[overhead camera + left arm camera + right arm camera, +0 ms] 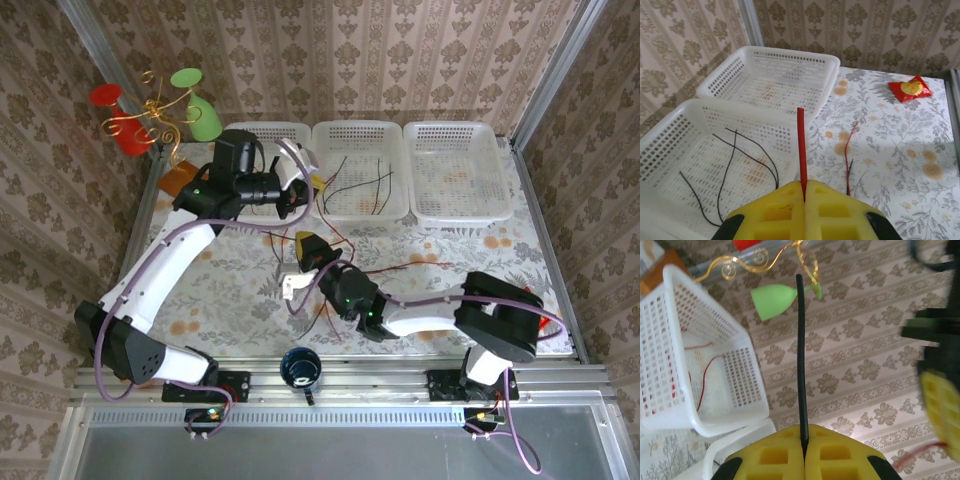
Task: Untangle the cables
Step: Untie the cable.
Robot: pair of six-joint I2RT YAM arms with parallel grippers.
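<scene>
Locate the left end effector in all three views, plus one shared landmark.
Top external: left end effector, upper centre-left, at the middle basket's left rim.
Left wrist: bottom centre, shut on a red wire.
Right wrist: blurred yellow, right edge.
Shared landmark: the damask wallpaper.

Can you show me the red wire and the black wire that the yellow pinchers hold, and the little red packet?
red wire (801, 145): left wrist view, middle of its straight stretch.
black wire (801, 355): right wrist view, halfway up its length.
red packet (911, 88): left wrist view, its gold centre.
</scene>
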